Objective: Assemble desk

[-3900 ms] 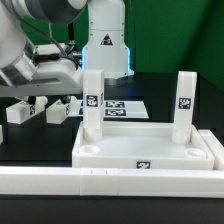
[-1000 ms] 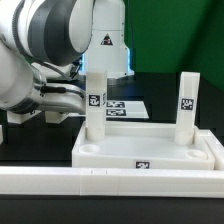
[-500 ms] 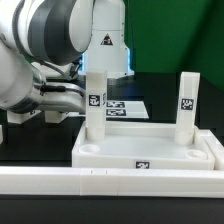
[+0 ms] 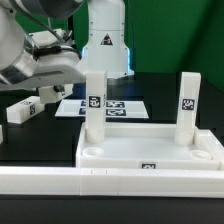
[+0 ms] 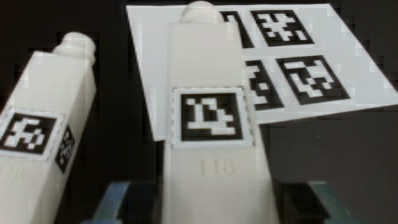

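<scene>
From my station I am seeing the marker board (image 4: 125, 108) lying flat on the black table (image 4: 40, 145), towards the back of the exterior view. The wrist view is giving me its black-and-white square tags (image 5: 306, 78) facing up on the white sheet, with part of the sheet hidden. A long white rail (image 4: 60, 181) is running across the front of the exterior view from its left edge to its right, resting on the table, and a dark green backdrop (image 4: 172, 35) is standing behind everything.
</scene>
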Available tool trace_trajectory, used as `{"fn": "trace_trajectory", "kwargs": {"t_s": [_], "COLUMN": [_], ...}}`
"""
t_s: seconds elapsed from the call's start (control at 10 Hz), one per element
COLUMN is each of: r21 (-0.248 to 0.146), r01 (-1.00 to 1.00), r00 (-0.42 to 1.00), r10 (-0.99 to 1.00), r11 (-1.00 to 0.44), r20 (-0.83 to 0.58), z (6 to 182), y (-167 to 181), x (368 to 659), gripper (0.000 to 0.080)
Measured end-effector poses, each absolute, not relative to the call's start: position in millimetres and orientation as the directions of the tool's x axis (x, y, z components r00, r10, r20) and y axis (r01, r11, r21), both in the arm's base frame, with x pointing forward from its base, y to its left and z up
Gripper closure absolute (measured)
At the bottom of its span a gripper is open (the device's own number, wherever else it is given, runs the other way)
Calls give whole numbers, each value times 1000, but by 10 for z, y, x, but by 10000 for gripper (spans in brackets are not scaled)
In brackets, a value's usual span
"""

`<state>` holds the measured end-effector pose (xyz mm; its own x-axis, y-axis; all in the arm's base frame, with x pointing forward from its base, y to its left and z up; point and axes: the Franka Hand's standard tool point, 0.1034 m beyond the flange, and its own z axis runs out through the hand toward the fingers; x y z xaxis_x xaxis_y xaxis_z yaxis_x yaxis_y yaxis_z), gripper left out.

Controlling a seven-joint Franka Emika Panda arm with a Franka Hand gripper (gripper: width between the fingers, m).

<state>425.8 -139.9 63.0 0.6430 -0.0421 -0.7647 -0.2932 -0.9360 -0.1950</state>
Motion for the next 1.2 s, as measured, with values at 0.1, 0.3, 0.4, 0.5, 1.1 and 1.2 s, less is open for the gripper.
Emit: {"fn": "trace_trajectory", "kwargs": {"t_s": [0.1, 0.3, 0.4, 0.5, 1.1, 1.2], "r21": [-192, -186, -185, -191, -151, -141], "r01": [-290, -278, -262, -255, -222, -229], "r00": [655, 698, 751, 782, 948, 957], "r10": [-48, -65, -80, -87, -177, -196], "r11": [-938, -942, -947, -948, -963, -963], "r20": [-754, -713, -656, -617, -265, -213], "z": [609, 600, 686, 787, 956, 981], "y": [-1411, -1440, -1451, -1468, -1631, -1629], "x": [4279, 4367, 4456, 4499, 4807, 4832], "gripper": [510, 509, 509, 509, 509, 509]}}
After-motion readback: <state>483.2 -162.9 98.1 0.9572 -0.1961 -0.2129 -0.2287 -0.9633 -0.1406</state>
